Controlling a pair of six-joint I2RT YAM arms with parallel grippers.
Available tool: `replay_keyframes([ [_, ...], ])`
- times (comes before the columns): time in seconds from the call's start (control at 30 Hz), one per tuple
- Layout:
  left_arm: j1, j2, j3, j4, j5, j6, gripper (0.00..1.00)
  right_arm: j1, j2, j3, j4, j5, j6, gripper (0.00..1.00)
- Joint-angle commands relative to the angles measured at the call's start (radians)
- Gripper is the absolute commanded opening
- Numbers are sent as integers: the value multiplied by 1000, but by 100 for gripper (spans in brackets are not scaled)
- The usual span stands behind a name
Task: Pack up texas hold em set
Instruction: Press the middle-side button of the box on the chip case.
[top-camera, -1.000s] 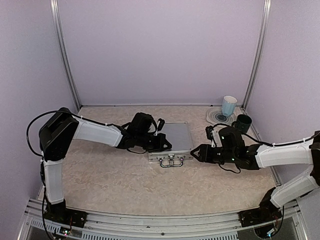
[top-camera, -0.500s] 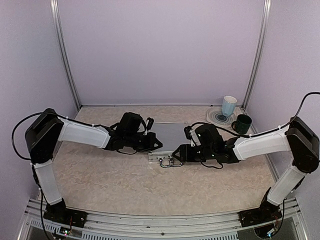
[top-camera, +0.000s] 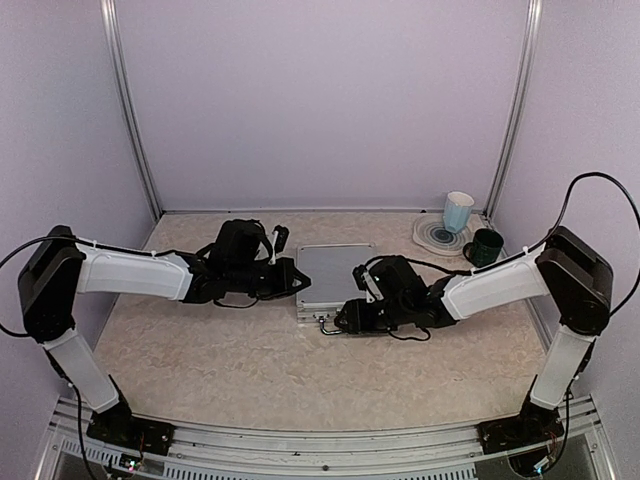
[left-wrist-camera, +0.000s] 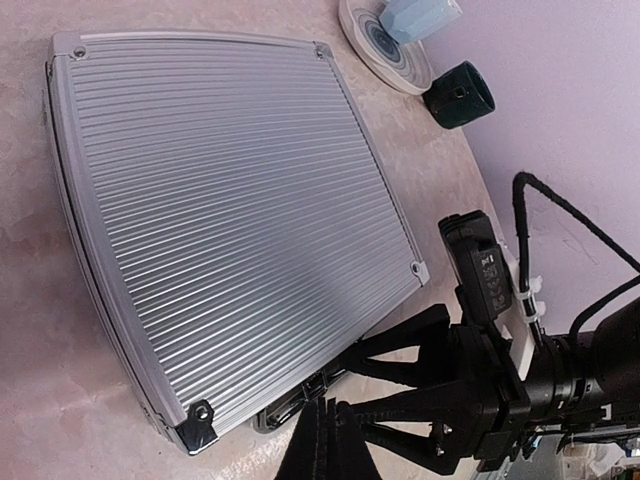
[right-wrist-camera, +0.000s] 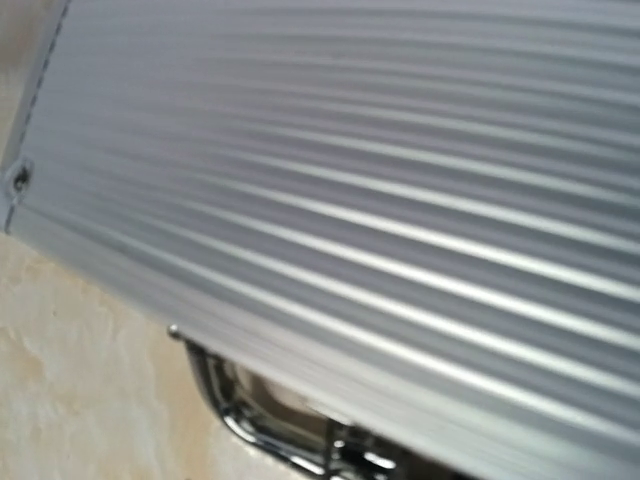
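Briefcase (top-camera: 335, 268) closed | left tool (top-camera: 296, 284) at left edge | right tool (top-camera: 342, 318) at handle (right-wrist-camera: 270, 425)

left arm (top-camera: 135, 273) and right arm (top-camera: 497, 285): white shells, black joints, thin black cables; right gripper (top-camera: 343, 317) black

One closed silver briefcase (top-camera: 335, 272) with one chrome handle (top-camera: 334, 326); two mugs: one light-blue mug (top-camera: 458, 211), one dark-green mug (top-camera: 486, 246); one round swirled coaster (top-camera: 433, 236); two robot arms, left arm (top-camera: 130, 272) and right arm (top-camera: 490, 288); one worktop (top-camera: 250, 360).
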Motion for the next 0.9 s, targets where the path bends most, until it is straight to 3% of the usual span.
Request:
replay_keyframes([
  [0.0,-1,-25,-8,-2,-30,-3,0,27,31,40,-19,8,2,55],
  [0.87,2,-50,-31,1,-58,-5,0,34,11,-5,120,-59,44,65],
])
